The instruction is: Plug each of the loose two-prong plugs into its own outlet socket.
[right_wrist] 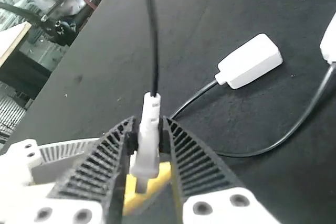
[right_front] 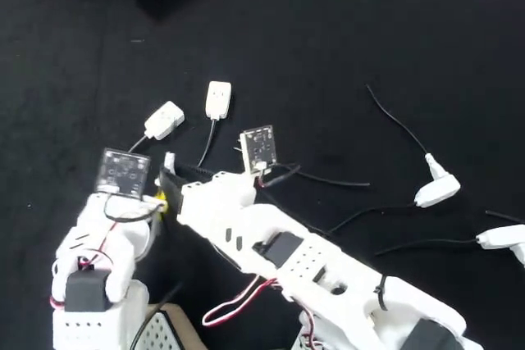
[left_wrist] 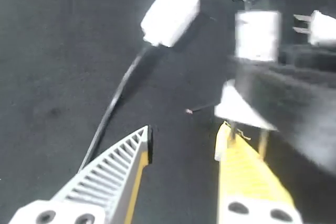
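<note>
The counter [right_front: 344,47] is plain black; on it lie two white sockets [right_front: 166,120], one white loose plug and two plugs already in sockets, each trailing a black cord [right_front: 394,119]. Both arms [right_front: 246,223] are white with dark motor blocks and looped red-and-white wires [right_front: 234,305], and each carries a dark square board [right_front: 123,171] dotted with pale specks. The left tool [left_wrist: 184,140] has one white ribbed finger [left_wrist: 110,174] edged in yellow and one yellow finger, while the right tool [right_wrist: 148,127] has black ribbed fingers [right_wrist: 102,166] on white bases around a white plug [right_wrist: 147,153] with a black cord.
</note>
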Available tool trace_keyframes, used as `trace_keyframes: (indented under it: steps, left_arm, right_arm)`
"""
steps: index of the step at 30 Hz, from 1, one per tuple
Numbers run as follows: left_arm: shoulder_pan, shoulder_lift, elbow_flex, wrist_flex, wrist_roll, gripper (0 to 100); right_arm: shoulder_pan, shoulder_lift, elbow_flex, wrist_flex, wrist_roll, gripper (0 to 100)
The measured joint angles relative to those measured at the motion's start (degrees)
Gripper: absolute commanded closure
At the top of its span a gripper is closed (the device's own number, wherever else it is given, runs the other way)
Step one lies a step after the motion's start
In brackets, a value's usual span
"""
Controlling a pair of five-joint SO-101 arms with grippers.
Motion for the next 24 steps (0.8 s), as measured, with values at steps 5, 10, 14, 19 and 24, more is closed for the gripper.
trace_keyframes:
  steps: [5, 10, 14, 19, 24]
  left_arm:
    - [-4.7, 0.1, 1.6, -4.5, 1.5, 79]
    - [-6.1, 0.1, 3.2, -6.7, 1.5, 79]
    - [-6.3, 0.0, 3.1, -7.1, 1.6, 79]
    - [-6.3, -0.1, 3.0, -7.9, 2.0, 79]
    - [-6.3, -0.1, 3.2, -7.9, 2.0, 79]
  right_arm:
    - [0.0, 0.0, -3.9, 8.5, -0.2, 98.6]
    - [-0.1, -0.4, -8.2, 17.9, -0.2, 98.6]
    - [-0.6, 0.2, -9.0, 22.3, 1.8, 98.6]
    - [-0.9, 0.1, -9.1, 22.9, 3.4, 98.6]
    - [-3.2, 0.1, -9.1, 23.0, 6.1, 98.6]
